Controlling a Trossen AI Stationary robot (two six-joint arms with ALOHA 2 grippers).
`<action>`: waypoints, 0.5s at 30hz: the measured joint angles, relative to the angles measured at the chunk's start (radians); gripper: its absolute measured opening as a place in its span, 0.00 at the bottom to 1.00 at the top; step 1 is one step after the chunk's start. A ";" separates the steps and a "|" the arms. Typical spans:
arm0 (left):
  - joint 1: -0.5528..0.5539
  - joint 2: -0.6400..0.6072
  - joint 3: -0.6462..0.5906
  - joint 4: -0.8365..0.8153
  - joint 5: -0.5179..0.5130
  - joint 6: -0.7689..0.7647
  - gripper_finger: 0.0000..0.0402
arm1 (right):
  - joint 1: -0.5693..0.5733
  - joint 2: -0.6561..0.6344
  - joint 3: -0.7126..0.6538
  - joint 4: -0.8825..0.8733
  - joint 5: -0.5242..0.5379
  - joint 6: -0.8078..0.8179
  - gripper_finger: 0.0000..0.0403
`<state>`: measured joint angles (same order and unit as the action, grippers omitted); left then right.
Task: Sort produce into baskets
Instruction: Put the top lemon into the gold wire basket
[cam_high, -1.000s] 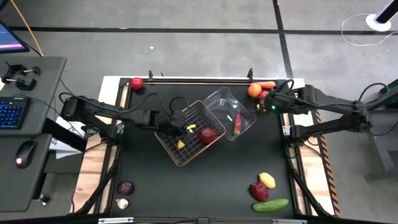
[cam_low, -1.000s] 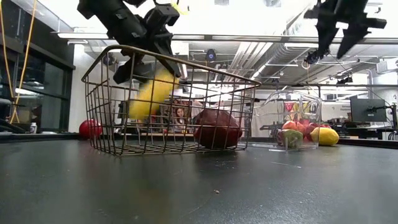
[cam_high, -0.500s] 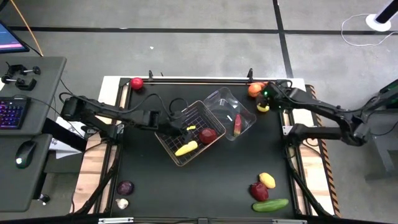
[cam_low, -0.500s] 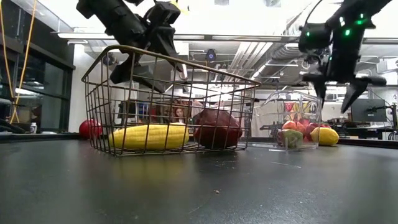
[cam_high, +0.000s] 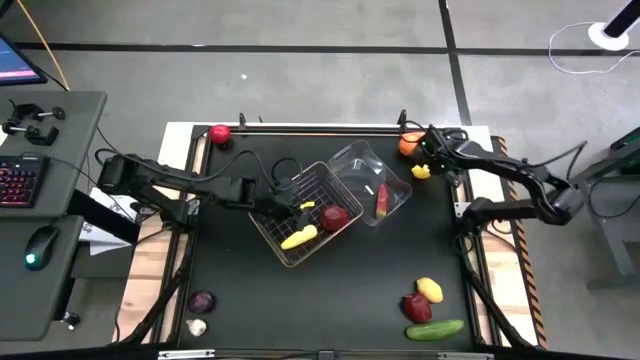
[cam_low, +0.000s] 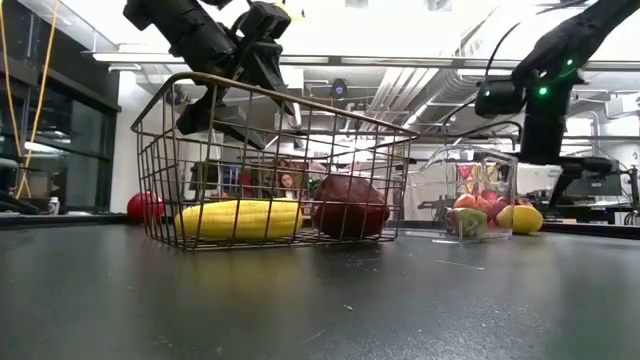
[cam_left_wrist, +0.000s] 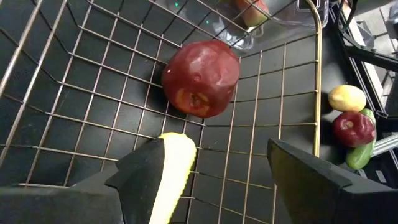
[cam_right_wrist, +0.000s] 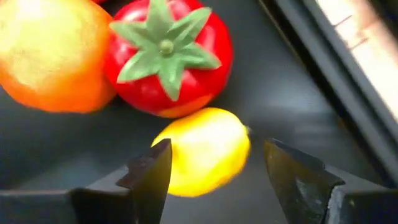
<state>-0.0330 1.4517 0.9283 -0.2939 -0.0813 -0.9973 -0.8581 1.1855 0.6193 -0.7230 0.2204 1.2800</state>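
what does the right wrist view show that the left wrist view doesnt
Only the right wrist view shows a red tomato with a green stalk, an orange fruit beside it, and a yellow lemon lying between the open fingers of the right gripper.

Only the left wrist view shows the wire basket holding a dark red apple and a yellow corn cob, the clear tub, and a lemon, apple and cucumber beyond the basket's rim, with the left gripper open above the basket.

Both show the dark table surface and open fingers.
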 joint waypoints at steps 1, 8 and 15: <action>0.000 0.000 0.000 -0.001 0.002 0.000 0.68 | 0.000 0.013 0.000 0.013 0.003 0.009 0.61; 0.000 0.000 0.000 -0.001 0.047 0.004 0.67 | 0.001 0.117 -0.002 0.060 -0.040 0.090 0.61; -0.001 0.000 0.000 -0.002 0.130 0.051 0.67 | 0.037 0.167 -0.002 0.061 -0.100 0.088 0.61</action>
<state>-0.0341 1.4513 0.9283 -0.2962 0.0489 -0.9464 -0.8212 1.3527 0.6178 -0.6617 0.1204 1.3680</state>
